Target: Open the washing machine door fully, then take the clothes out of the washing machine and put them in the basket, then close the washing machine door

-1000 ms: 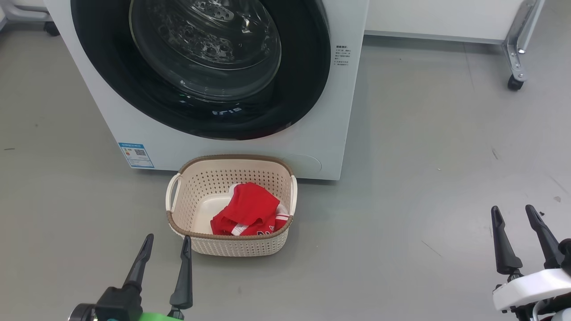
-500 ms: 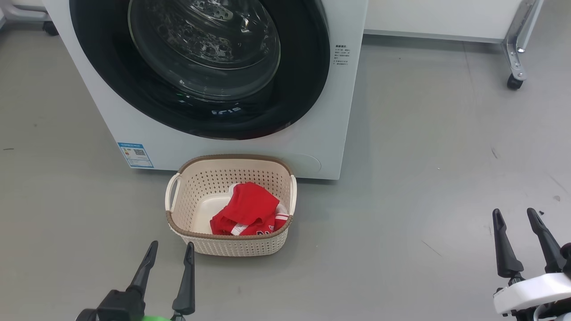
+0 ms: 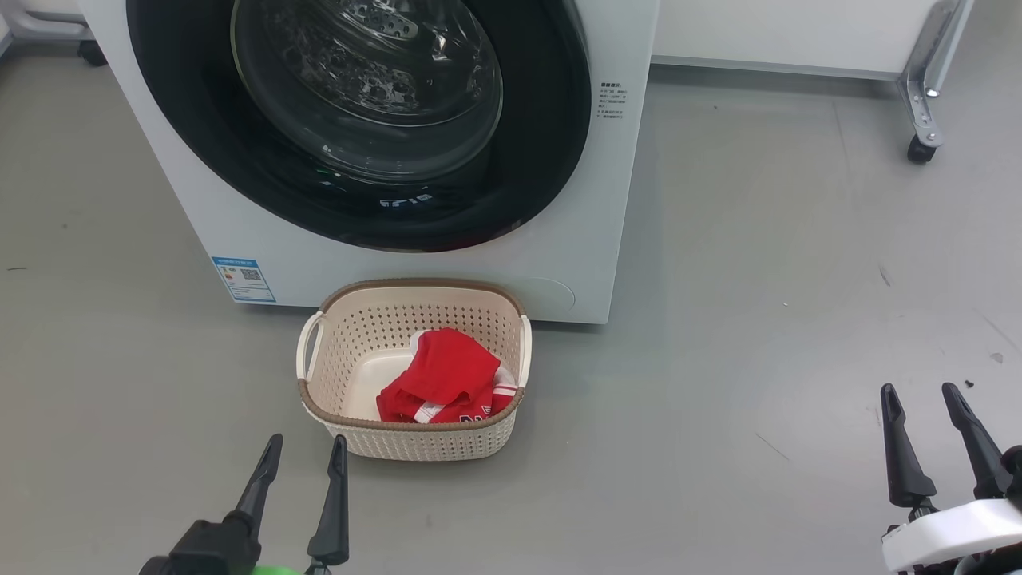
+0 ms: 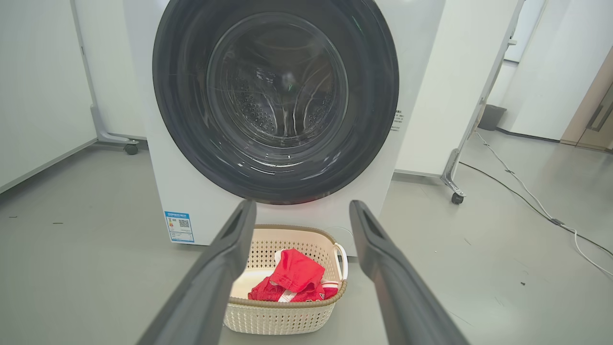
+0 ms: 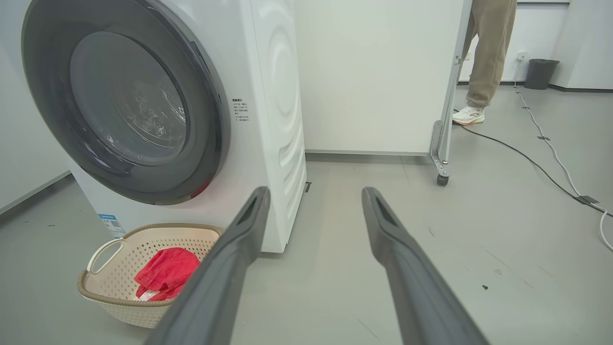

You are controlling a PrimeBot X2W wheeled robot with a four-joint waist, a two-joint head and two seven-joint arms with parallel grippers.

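Observation:
The white washing machine [image 3: 591, 200] [image 4: 191, 201] [image 5: 280, 120] stands ahead with its round black-rimmed door [image 3: 359, 120] [image 4: 275, 100] [image 5: 124, 105] lying flat against the front. On the floor right before it sits the cream basket [image 3: 415, 443] [image 4: 282, 318] [image 5: 110, 306], holding red clothes [image 3: 447, 375] [image 4: 297, 278] [image 5: 165, 270]. My left gripper [image 3: 307, 451] [image 4: 299, 211] hovers just near-left of the basket, open and empty. Far off to the right, my right gripper [image 3: 918, 397] [image 5: 316, 196] is open too, holding nothing.
A white partition on a castor frame [image 3: 922, 120] [image 5: 440, 158] stands right of the machine. A person's leg and shoe [image 5: 471, 112] show behind it. Cables [image 5: 550, 163] [image 4: 527, 201] run across the grey floor at the right, near a dark bin [image 5: 541, 74].
Both grippers have drawn back slightly toward the near edge of the head view, still open. The basket, clothes and door stay as they were.

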